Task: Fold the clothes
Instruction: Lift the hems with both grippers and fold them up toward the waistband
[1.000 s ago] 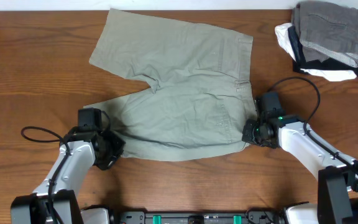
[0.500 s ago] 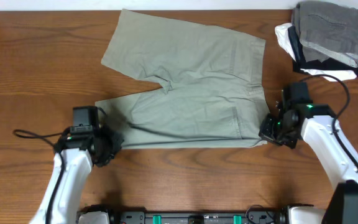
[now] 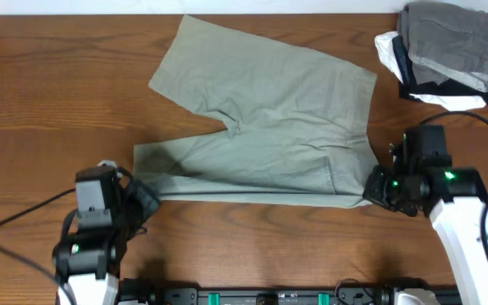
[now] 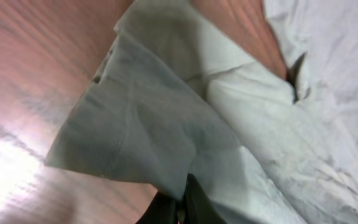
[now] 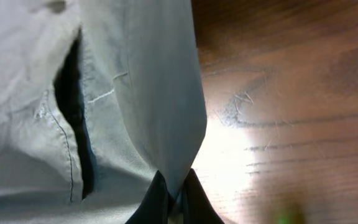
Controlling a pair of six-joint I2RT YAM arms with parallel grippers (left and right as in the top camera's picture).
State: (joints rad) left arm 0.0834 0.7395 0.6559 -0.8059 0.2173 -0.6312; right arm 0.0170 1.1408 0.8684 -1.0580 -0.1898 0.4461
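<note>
Working on the pale khaki-green shorts point(image 3: 269, 119), spread flat over the middle of the wooden table point(image 3: 41, 102), waistband toward 3 o'clock, legs toward 9, far leg angled up to 11. Held along the near edge at both ends: left gripper point(image 3: 142, 199) at about 8 o'clock, clenched on the hem corner of the near leg; right gripper point(image 3: 371, 188) at about 4 o'clock, clenched on the near waistband corner, cloth running straight into the pinch in both wrist views. Judged to be the start of the lengthwise fold, near leg over far leg. To do it well: lift both corners together, only high enough to clear the cloth beneath, keeping the edge between them taut and free of sag. Carry toward 12 o'clock at a matched pace, so as not to skew the waistband. Aim the hem corner onto the far leg's hem near 11 and the waistband corner onto the far waistband corner near 1. Mind the splay of the legs: swing the left side further, or expect a crooked stack. Lower fully before letting go. Keep the right arm short of the grey garment point(image 3: 447, 34) stacked on the white and black garments point(image 3: 388, 47) at 2 o'clock, near the waistband. Watch for a thin pinch slipping under tension, likeliest at the waistband, thicker and stiffer by the look of its seams.
</note>
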